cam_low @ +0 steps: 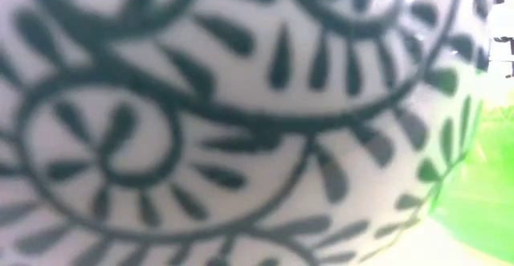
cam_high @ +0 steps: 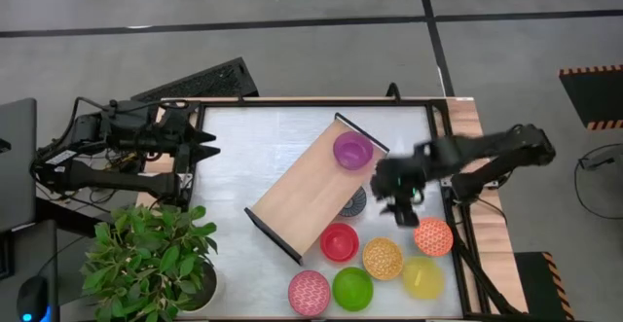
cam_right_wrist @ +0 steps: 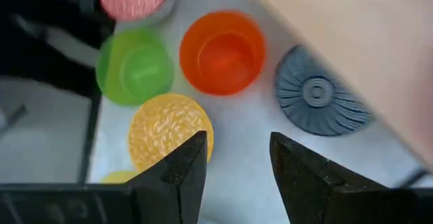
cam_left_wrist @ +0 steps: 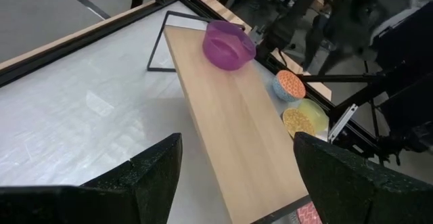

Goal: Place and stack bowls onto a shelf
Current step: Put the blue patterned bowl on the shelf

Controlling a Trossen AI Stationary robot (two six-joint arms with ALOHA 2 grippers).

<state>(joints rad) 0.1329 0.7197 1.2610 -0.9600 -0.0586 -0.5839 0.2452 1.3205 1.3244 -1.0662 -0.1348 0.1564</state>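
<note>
Bowls, small, round, eight counted. One purple bowl [cam_high: 352, 150] stands upright on the shelf [cam_high: 302, 194], near its far end. Seven others remain on the white tabletop [cam_high: 253, 147] beside the shelf's near long edge: blue-grey lattice bowl [cam_high: 354, 202], upright, touching or just under the board's edge; red bowl [cam_high: 339, 241], upright; yellow-orange lattice bowl [cam_high: 383, 258]; orange lattice bowl [cam_high: 433, 235]; yellow bowl [cam_high: 422, 277]; green bowl [cam_high: 352, 288]; pink lattice bowl [cam_high: 309, 292].

Handling, by judgement: thin-walled, light, likely plastic; stiff enough to pinch, smooth enough to slip. Best hold is across the rim of an upright bowl, one finger inside and one outside. The lattice bowls, upright too, offer such a rim.

Shelf: long light-wood board, black frames at the short ends, lying diagonally across the tabletop.

Right gripper [cam_high: 398, 208]: above the tabletop just beside the blue-grey bowl and the red bowl, fingers parted, holding nothing.

Left gripper [cam_high: 207, 145]: waiting at the table's left edge, well apart from the bowls, fingers spread wide, empty.

Potted plant [cam_high: 151, 259]: at the near-left corner.
</note>
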